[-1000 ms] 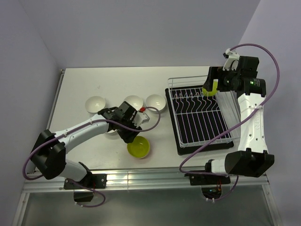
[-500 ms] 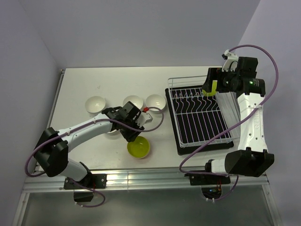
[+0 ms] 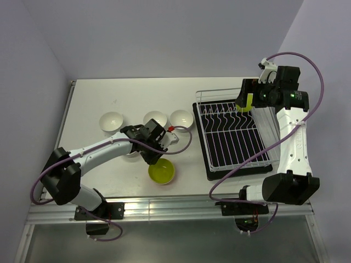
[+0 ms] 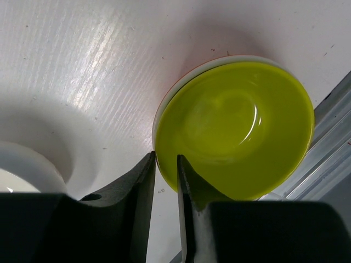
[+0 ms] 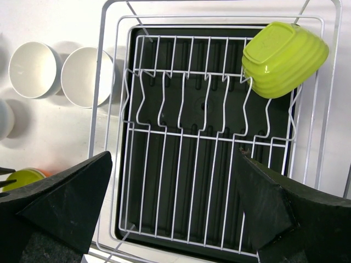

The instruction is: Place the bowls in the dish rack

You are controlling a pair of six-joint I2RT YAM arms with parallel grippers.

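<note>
My left gripper (image 3: 157, 158) (image 4: 165, 159) is closing on the far left rim of a lime green bowl (image 3: 162, 172) (image 4: 236, 129) on the table; one finger is inside it, one outside, a narrow gap between. A thin orange and white edge shows under that bowl. A second lime green bowl (image 3: 245, 103) (image 5: 285, 57) leans in the far right corner of the white wire dish rack (image 3: 233, 139) (image 5: 219, 134). My right gripper (image 3: 249, 94) (image 5: 174, 156) hangs wide open and empty above the rack. Three white bowls (image 3: 111, 121) (image 3: 155, 119) (image 3: 181, 118) stand behind the left arm.
Another white bowl (image 3: 130, 154) (image 4: 22, 170) sits half hidden under the left arm. The green bowl lies close to the table's front edge and its metal rail (image 3: 181, 205). The rack stands on a black tray (image 3: 204, 159).
My left gripper has closed further on the green bowl's rim. The bowl and the right arm have not moved.
</note>
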